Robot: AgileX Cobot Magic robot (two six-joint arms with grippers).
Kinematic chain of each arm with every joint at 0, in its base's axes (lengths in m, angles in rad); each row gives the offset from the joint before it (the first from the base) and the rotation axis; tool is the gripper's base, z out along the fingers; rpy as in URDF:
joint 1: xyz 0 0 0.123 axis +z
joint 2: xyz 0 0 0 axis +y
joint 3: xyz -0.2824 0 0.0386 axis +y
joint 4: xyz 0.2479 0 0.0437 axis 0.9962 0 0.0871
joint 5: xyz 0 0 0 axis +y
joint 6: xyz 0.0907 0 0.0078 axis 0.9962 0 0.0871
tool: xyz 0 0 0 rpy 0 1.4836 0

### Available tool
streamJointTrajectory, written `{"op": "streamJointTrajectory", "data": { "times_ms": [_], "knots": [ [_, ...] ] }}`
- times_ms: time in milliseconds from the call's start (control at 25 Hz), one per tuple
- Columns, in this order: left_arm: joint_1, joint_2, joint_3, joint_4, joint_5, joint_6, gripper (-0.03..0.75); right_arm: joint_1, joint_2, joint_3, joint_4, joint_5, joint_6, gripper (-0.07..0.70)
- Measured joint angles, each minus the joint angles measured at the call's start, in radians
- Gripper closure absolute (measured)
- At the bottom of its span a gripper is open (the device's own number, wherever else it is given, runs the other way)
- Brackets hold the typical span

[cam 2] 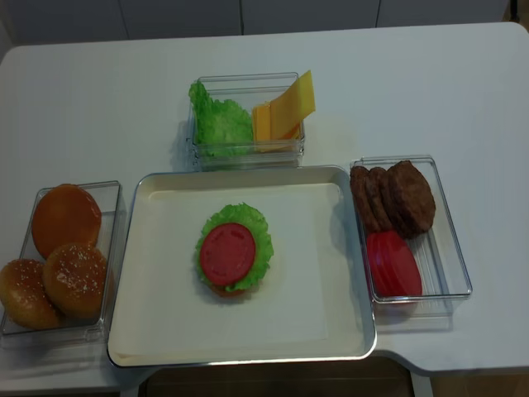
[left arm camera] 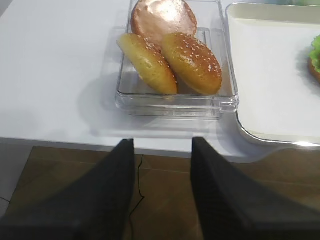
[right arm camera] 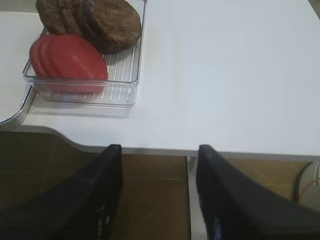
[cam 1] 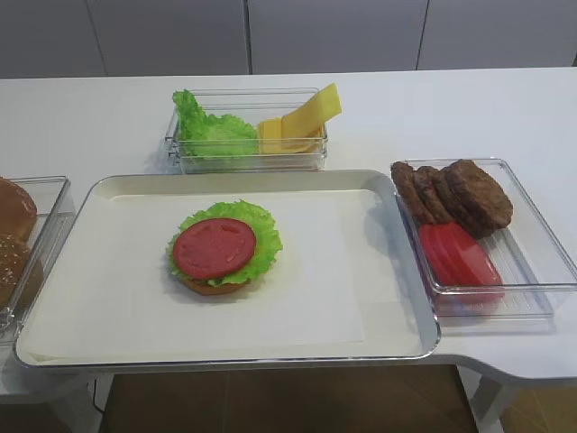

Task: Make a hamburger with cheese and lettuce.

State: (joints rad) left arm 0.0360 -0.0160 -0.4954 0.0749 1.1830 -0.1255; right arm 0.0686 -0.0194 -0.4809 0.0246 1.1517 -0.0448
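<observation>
1 hamburger [cam 2: 234, 256] on tray [cam 2: 157, 331], tomato round on top | 3 buns [cam 2: 62, 256] left | 4 patties [cam 2: 393, 197] right | cheese [cam 2: 285, 112] far | left gripper [left arm camera: 162, 175], right gripper [right arm camera: 159, 175] both spread, holding nothing

Only the 2 wrist views show any of the robot's body, and only its fingers.

The right gripper [right arm camera: 157, 192] has 2 broad black fingers [right arm camera: 102, 200] with a matte, faintly speckled surface. Each widens from a blunt, rounded tip toward the bottom of the frame. A few pale flecks show on the inner face of the finger on the right.

The left gripper [left arm camera: 162, 187] has 2 fingers [left arm camera: 107, 195] of the same build: flat, dark charcoal-black slabs with squared tips, plain and slightly grainy. No screws, cables or markings can be made out on either pair.
</observation>
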Motion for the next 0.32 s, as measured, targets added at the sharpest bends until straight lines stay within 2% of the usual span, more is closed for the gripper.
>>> {"op": "streamJointTrajectory", "data": {
  "times_ms": [320],
  "knots": [
    [0.0,0.0,0.0,0.0,0.0,0.0,0.43,-0.001,0.0,0.0,0.001,0.0,-0.001,0.266]
  ]
}}
